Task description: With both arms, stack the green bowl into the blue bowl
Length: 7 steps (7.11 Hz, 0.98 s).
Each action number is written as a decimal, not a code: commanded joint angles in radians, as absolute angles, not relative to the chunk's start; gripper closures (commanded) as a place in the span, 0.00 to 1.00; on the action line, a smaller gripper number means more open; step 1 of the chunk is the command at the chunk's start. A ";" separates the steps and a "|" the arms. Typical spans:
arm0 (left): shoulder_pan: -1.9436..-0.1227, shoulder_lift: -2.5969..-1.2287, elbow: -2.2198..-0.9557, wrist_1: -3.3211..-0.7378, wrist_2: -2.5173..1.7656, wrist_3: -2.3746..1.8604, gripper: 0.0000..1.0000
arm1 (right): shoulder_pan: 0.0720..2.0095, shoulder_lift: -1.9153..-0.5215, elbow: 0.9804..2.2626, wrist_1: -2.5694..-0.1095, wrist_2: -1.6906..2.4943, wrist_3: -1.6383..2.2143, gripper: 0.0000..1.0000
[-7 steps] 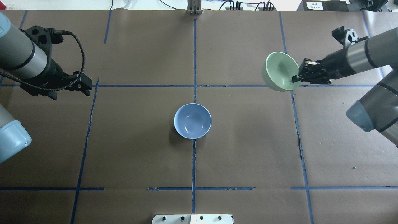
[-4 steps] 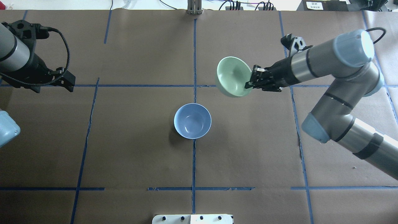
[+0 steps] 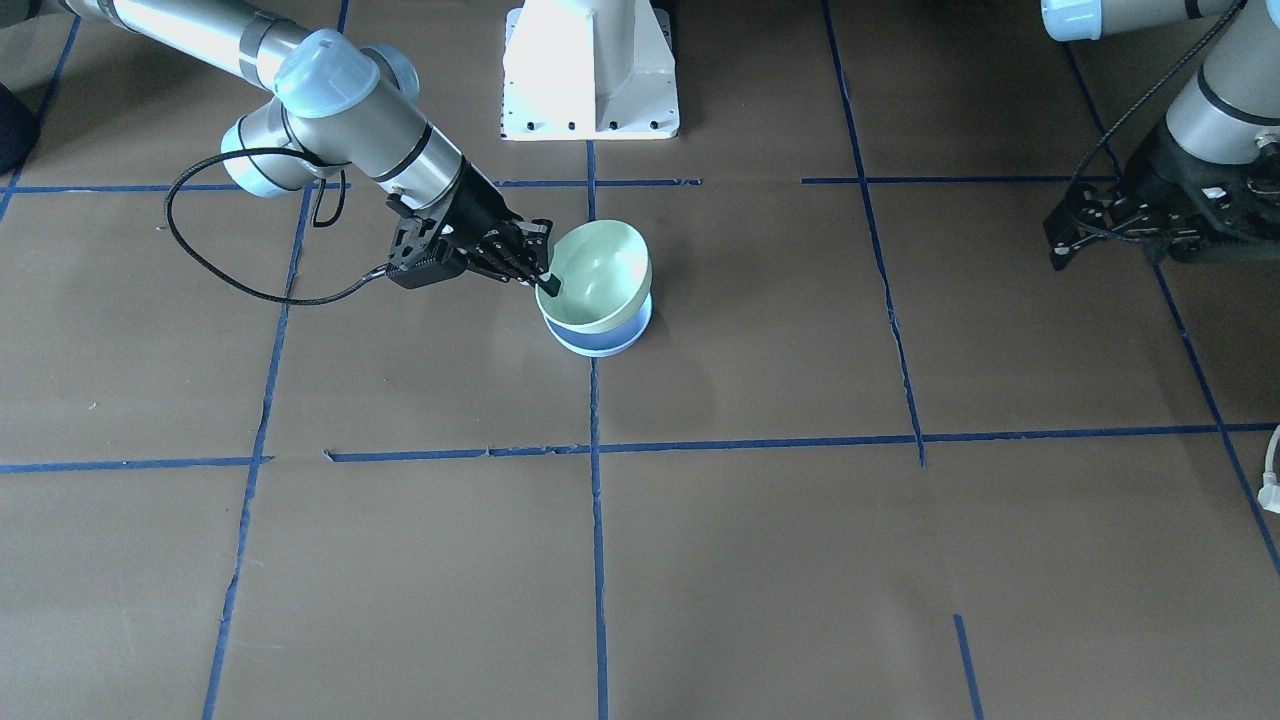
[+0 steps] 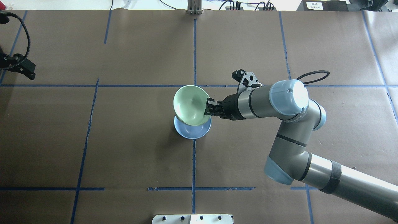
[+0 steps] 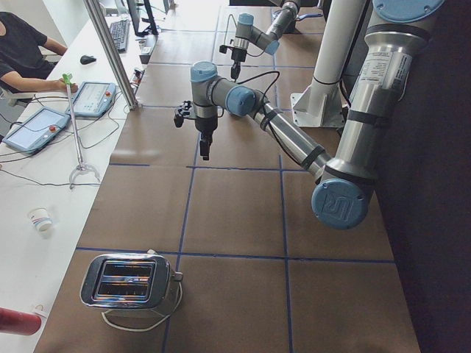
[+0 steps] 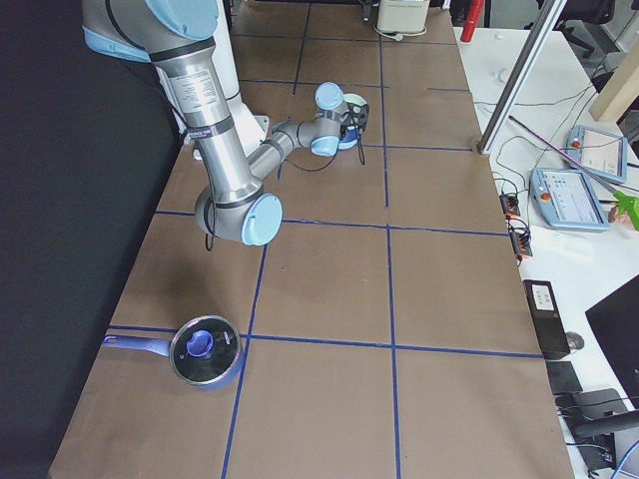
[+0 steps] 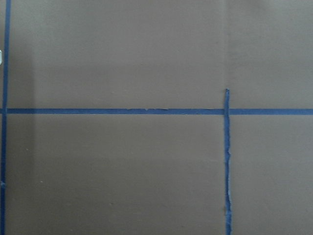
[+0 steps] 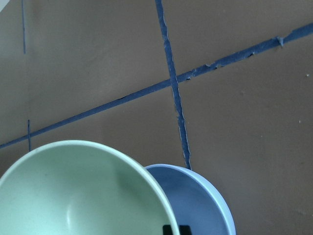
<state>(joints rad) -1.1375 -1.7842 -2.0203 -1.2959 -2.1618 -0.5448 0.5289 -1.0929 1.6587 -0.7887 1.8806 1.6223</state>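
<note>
The pale mint-green round bowl (image 4: 188, 104) is plain, as is the periwinkle-blue round bowl (image 4: 191, 132), its rim lighter. A blue tape grid (image 4: 193, 161) crosses the brown paper surface (image 4: 124, 140). The right end effector (image 4: 207, 111) is black.

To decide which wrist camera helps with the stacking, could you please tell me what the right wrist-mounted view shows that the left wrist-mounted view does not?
Only the right wrist-mounted view shows the green bowl, overlapping the blue bowl beneath it, and the dark tips of that arm's fingers. The left wrist-mounted view adds only a small white scrap at its edge, too cropped to name. Both show brown paper with blue tape.
</note>
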 commanded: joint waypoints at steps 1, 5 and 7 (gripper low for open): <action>-1.158 -1.781 -1.999 -1.296 -2.177 -0.509 0.00 | 0.514 -1.091 1.663 -0.837 1.850 1.623 0.97; -1.178 -1.781 -1.996 -1.296 -2.178 -0.508 0.00 | 0.500 -1.065 1.661 -0.908 1.804 1.624 0.00; -1.178 -1.779 -1.996 -1.296 -2.178 -0.506 0.00 | 0.518 -1.068 1.663 -0.910 1.786 1.617 0.00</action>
<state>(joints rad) -1.1775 -1.7799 -1.9960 -1.2962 -2.1782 -0.5074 0.5058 -1.0673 1.6618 -0.9067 1.7995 1.6219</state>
